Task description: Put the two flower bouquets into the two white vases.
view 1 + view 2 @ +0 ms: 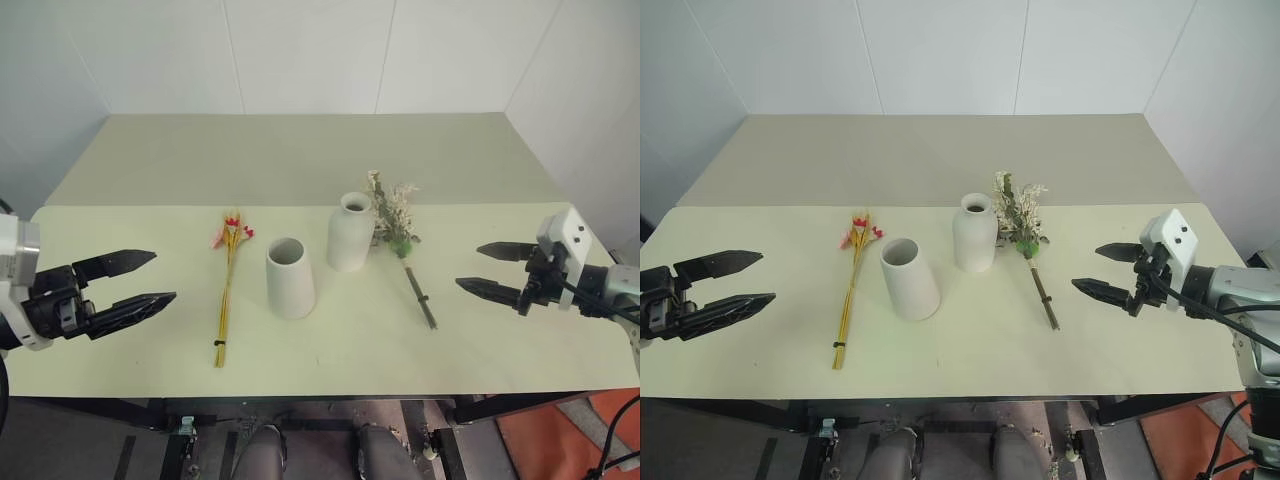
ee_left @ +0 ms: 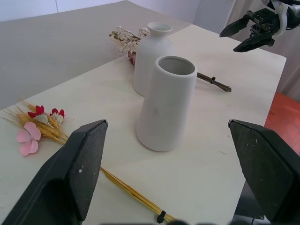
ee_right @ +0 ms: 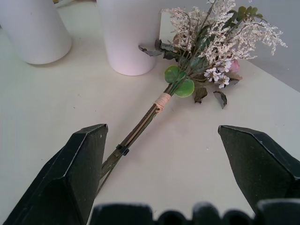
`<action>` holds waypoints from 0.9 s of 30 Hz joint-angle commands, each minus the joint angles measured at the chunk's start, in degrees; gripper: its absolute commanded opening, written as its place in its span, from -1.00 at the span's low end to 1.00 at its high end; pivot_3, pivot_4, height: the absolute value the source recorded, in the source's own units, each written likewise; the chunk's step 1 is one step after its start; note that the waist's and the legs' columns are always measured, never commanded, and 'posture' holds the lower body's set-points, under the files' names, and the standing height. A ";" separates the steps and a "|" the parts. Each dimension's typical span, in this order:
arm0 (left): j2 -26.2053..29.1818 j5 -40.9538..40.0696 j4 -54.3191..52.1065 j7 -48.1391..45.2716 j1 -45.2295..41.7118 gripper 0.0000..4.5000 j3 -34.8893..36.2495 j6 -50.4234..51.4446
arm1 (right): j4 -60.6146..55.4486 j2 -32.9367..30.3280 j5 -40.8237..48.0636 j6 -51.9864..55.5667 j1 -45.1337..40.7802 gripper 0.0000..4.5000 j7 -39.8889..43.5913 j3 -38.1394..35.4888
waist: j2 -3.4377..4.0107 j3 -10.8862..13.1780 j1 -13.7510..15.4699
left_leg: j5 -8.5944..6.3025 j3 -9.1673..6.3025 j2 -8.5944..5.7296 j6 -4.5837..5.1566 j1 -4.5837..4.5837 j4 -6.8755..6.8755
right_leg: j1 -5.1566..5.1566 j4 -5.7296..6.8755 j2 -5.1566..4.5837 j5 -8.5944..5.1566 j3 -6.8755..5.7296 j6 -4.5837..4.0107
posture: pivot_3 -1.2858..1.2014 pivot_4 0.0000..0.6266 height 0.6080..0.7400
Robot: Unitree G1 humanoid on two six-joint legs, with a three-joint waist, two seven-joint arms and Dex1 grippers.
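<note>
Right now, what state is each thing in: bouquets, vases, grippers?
Bushy bouquet: lying flat on the table, beside the bottle vase, not in any vase.
Slim bouquet: lying flat, left of the cone vase, not in any vase.
Cone vase: upright, empty.
Bottle vase: upright, nothing in its neck.
Left gripper: open, holding nothing.
Right gripper: open, holding nothing.

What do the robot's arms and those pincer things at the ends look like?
Each arm ends in a black end effector with two flat, tapering, pointed fingers. The left end effector sits on a black mount with a white casing behind. The right end effector has a white block on top, with black cables trailing back along a grey arm.
</note>
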 commanded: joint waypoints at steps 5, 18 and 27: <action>1.16 0.29 -0.65 -0.34 -0.19 1.00 0.76 -0.45 | -0.37 -1.57 0.27 -0.21 -1.39 0.99 0.18 -0.76 | 0.00 0.00 0.00 | 0.00 0.00 0.00 0.00 0.00 0.00 | 0.00 0.00 0.00 0.00 0.00 0.00 | 0.03 -0.52 1.00; 1.43 1.11 -0.47 -0.53 -1.56 1.00 0.17 -1.19 | -5.43 -3.19 0.78 21.79 -12.04 0.99 -8.22 6.88 | 0.01 0.00 -0.22 | 0.00 0.00 0.02 0.00 0.02 -0.02 | -0.04 0.02 0.01 0.00 0.01 -0.03 | 0.03 -0.52 1.00; 2.21 -0.85 0.11 -1.73 -5.92 1.00 -1.35 -0.81 | -1.25 2.68 -0.64 50.21 -36.07 0.99 -15.42 23.74 | 0.01 0.01 -0.28 | 0.00 0.00 0.00 0.00 -0.11 -0.03 | -0.16 0.00 0.00 0.03 0.02 -0.12 | 0.03 -0.52 1.00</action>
